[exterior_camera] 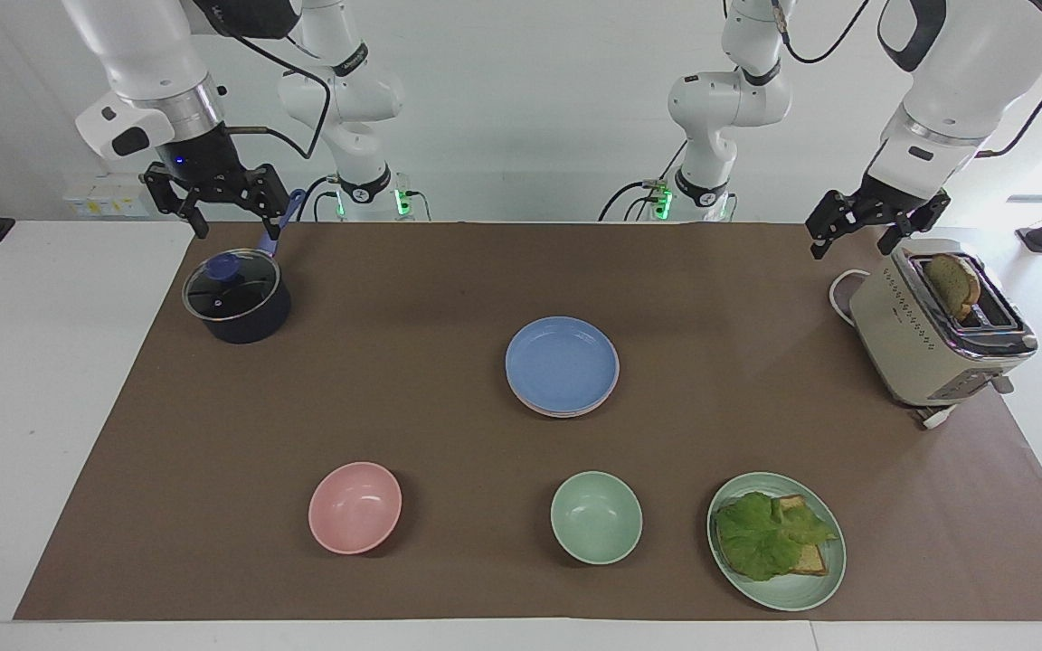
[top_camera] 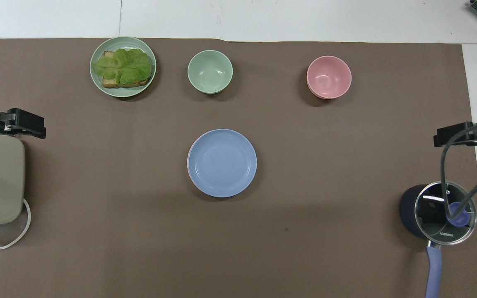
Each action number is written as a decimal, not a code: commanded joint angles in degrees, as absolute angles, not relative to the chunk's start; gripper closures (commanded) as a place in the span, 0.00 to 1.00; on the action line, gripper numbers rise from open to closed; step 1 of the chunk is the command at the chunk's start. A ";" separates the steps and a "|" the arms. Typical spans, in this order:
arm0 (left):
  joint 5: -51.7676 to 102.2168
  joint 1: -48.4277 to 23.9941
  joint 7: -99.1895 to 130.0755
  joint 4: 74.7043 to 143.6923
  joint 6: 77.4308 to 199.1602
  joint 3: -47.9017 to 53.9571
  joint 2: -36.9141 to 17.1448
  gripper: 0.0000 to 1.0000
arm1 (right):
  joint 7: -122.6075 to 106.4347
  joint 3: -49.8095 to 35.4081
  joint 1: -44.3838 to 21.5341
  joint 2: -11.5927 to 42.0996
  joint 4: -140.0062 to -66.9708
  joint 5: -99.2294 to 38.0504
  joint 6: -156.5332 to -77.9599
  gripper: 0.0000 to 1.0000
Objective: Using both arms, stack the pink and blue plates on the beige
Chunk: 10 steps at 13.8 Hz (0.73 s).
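Observation:
A blue plate (exterior_camera: pixel 562 362) (top_camera: pixel 222 162) lies on top of a stack at the middle of the brown mat. Just a thin rim of the pink plate (exterior_camera: pixel 550 411) (top_camera: pixel 188 164) shows under it. The beige plate is hidden. My right gripper (exterior_camera: pixel 233 221) (top_camera: pixel 449 138) hangs open and holds nothing, high over the mat's edge beside a dark pot at the right arm's end. My left gripper (exterior_camera: pixel 851 244) (top_camera: pixel 27 126) waits open and holds nothing above the toaster's end at the left arm's end.
A lidded dark pot (exterior_camera: pixel 236 298) sits at the right arm's end and a beige toaster (exterior_camera: pixel 928 325) with bread at the left arm's end. Farthest from the robots stand a pink bowl (exterior_camera: pixel 355 506), a green bowl (exterior_camera: pixel 595 517) and a green plate (exterior_camera: pixel 792 592) with lettuce and toast.

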State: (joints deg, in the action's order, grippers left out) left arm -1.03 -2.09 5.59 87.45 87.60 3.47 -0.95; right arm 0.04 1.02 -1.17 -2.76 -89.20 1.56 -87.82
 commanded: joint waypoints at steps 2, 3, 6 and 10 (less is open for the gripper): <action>-1.58 -1.85 5.10 87.54 86.75 3.52 -0.35 0.00 | -2.73 0.44 -0.88 -3.16 -89.38 2.90 -86.05 0.00; -1.58 -1.85 5.10 87.54 86.75 3.52 -0.35 0.00 | -2.64 0.44 -0.88 -3.08 -89.38 2.64 -86.04 0.00; -1.58 -1.85 5.10 87.54 86.75 3.52 -0.35 0.00 | -2.64 0.35 -0.62 -2.29 -86.84 2.19 -81.76 0.00; -1.58 -1.85 5.10 87.45 86.75 3.52 -0.35 0.00 | -2.55 0.44 -0.35 -2.81 -88.07 1.76 -83.58 0.00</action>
State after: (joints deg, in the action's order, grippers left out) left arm -1.03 -2.09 5.59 87.45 87.60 3.47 -0.95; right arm -1.38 0.79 -1.14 -2.66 -88.19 1.58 -83.59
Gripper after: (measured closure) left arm 0.000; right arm 0.000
